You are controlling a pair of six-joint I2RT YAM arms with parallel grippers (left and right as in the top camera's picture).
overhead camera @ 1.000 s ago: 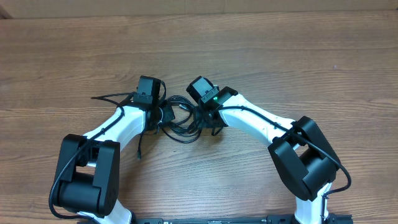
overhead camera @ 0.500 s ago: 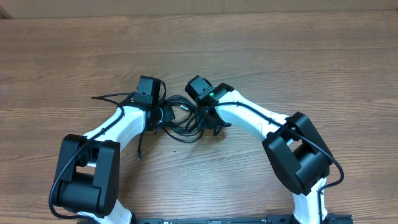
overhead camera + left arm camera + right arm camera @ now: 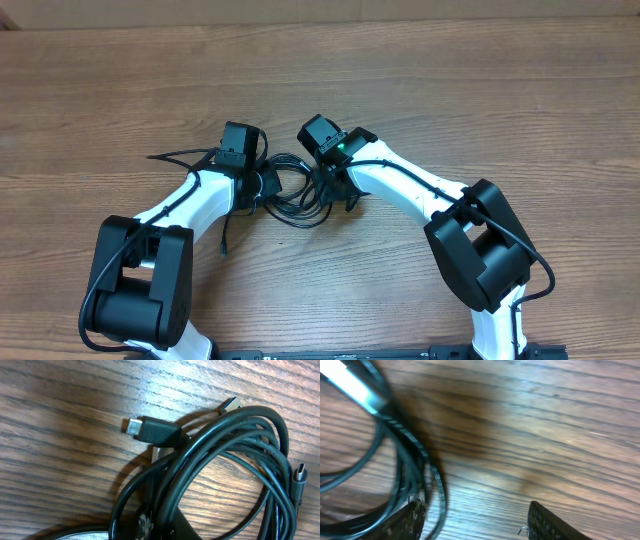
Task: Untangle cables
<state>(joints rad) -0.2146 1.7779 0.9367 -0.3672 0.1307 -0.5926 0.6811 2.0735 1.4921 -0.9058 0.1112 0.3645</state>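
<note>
Gripping the cables (image 3: 160,431) with the left gripper (image 3: 262,187). Holding the right gripper (image 3: 475,521) with jaws apart beside the loops, over the wooden table (image 3: 500,80).

Cables (image 3: 290,190) lie in one looped bunch on the desk (image 3: 450,90), approx mid-width, nearer the near edge than the far one. L gripper (image 3: 260,186) is at the bunch's left side and R gripper (image 3: 335,195) at its right side, w/ the bunch btwn the two. The L arm's own cable runs out twd the desk's left edge. One tail drops twd the near edge, just beside the L arm (image 3: 180,205). L wrist view: loops stacked over each other, one plug (image 3: 150,430) on the desk at their upper left, 2nd plug (image 3: 299,474) at their right side. R wrist view: strands against one fingertip (image 3: 412,520), bare desk btwn the two tips.
</note>
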